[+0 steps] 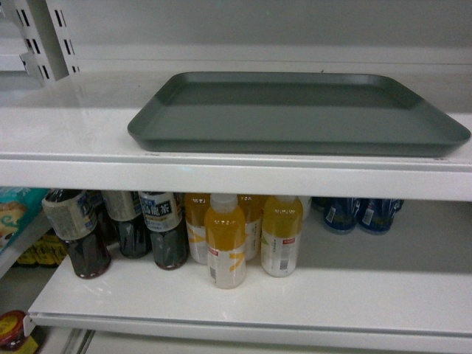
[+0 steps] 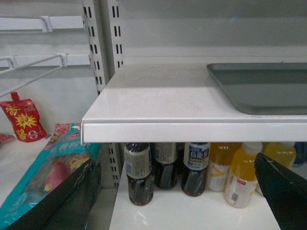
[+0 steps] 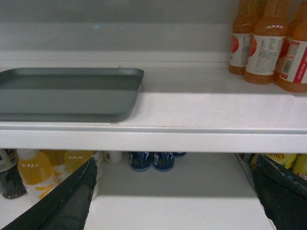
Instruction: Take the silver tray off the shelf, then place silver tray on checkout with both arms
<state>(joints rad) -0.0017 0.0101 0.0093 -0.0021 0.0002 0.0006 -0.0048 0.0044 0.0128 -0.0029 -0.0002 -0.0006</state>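
Left gripper (image 2: 175, 191) and right gripper (image 3: 172, 196) both spread wide and empty, hanging below the front lip of the shelf (image 1: 221, 173), level with the drink bottles (image 1: 225, 240) underneath. Above and between them, flat on the board, the dark grey tray (image 1: 295, 118), near edge just behind the lip. Risks: clipping the lip while rising, or uneven pinches tilting the tray

The shelf (image 1: 221, 173) hides the bottle tops below it. Both wrist pictures cut the dark grey tray (image 2: 259, 88) off at the edge — only one end shows. Bottle labels are too small to read.
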